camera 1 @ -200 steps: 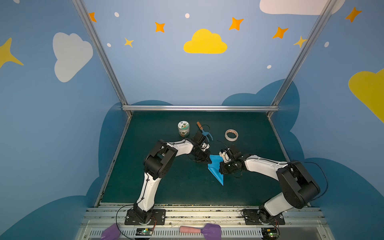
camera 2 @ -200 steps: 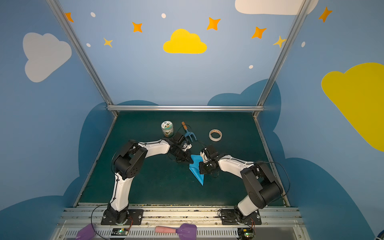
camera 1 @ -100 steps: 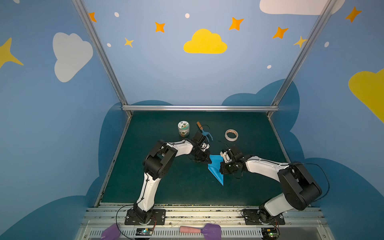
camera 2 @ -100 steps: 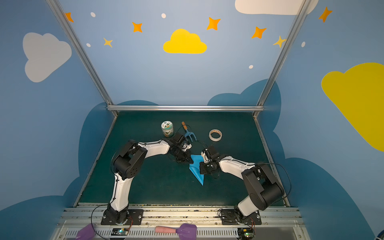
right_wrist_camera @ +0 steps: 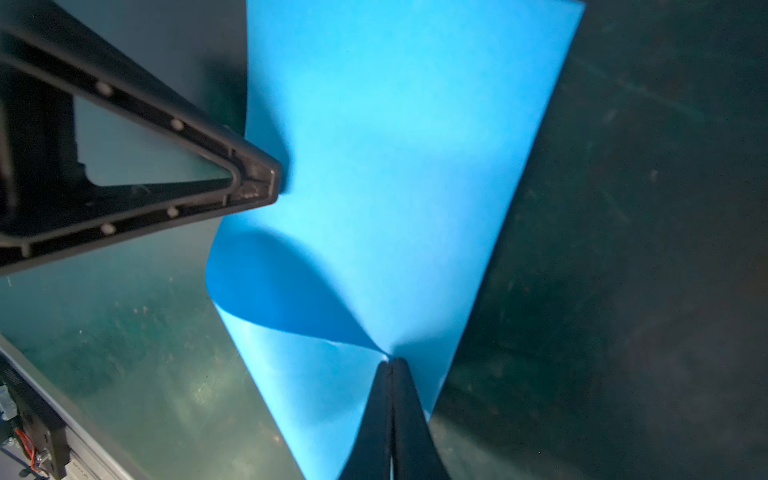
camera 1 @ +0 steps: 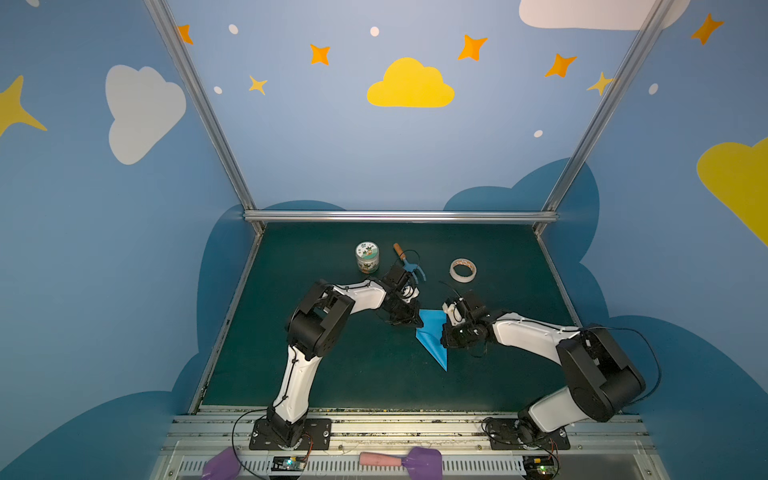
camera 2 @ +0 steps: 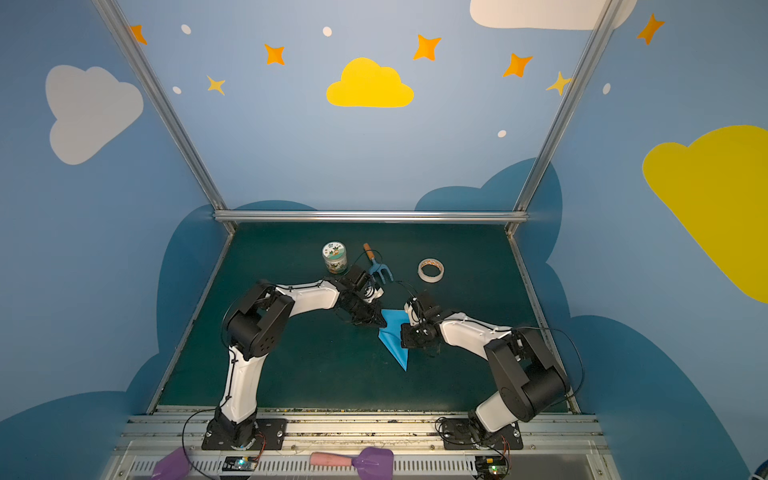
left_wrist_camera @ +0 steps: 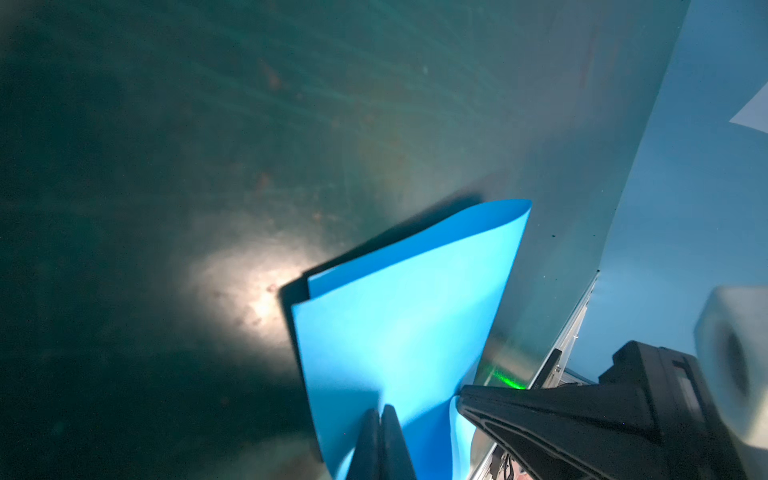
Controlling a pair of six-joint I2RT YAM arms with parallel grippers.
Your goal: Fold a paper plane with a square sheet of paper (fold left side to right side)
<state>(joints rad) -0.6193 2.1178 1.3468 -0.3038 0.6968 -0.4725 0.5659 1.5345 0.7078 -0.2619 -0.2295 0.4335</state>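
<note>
The square sheet of paper (camera 1: pixel 432 338) (camera 2: pixel 393 337) is sky blue and lies on the green mat as a narrow pointed shape with its tip toward the front. One layer curls up off the sheet of paper (right_wrist_camera: pixel 291 291). My left gripper (camera 1: pixel 415 321) (left_wrist_camera: pixel 380 409) is shut, its tips resting on the paper's back left edge. My right gripper (camera 1: pixel 445 332) (right_wrist_camera: pixel 390 361) is shut too, tips pressed on the paper's right side where the raised layer meets the flat one. Whether paper sits between either pair of fingers I cannot tell. Each gripper shows in the other's wrist view.
Behind the arms stand a small jar (camera 1: pixel 367 257), a blue fork with a wooden handle (camera 1: pixel 409 262) and a tape roll (camera 1: pixel 462 270). Two purple scoops (camera 1: pixel 420 460) lie on the front rail. Blue walls close the mat on three sides.
</note>
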